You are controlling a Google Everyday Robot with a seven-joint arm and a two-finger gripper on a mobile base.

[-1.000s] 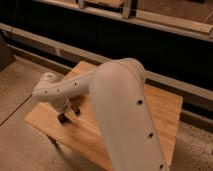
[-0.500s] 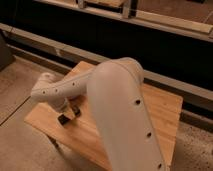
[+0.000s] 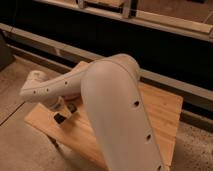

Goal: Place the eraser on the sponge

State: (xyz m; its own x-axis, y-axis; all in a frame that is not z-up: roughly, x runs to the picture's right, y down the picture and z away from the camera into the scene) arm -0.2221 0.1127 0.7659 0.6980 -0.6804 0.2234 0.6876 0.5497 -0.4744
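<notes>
The robot's white arm [image 3: 112,95] filled the middle of the scene, with its thick upper section rising from the lower right and a slimmer forearm reaching out to the left. The forearm bent downward at its far end, over the left part of a light wooden table [image 3: 162,112]. The gripper [image 3: 62,114] hung there, pointing down and low over the tabletop near the table's left front edge. Whether the gripper was open or closed could not be told, because the wrist and forearm covered most of it. Two small dark shapes [image 3: 61,119] showed at the gripper's end against the wood. These were the fingertips of the gripper itself. The sponge could not be made out anywhere on the visible wood, much of which lay behind the arm. The table stood on a speckled floor [image 3: 20,80], and a dark wall [image 3: 100,35] with a pale ledge ran behind it.
</notes>
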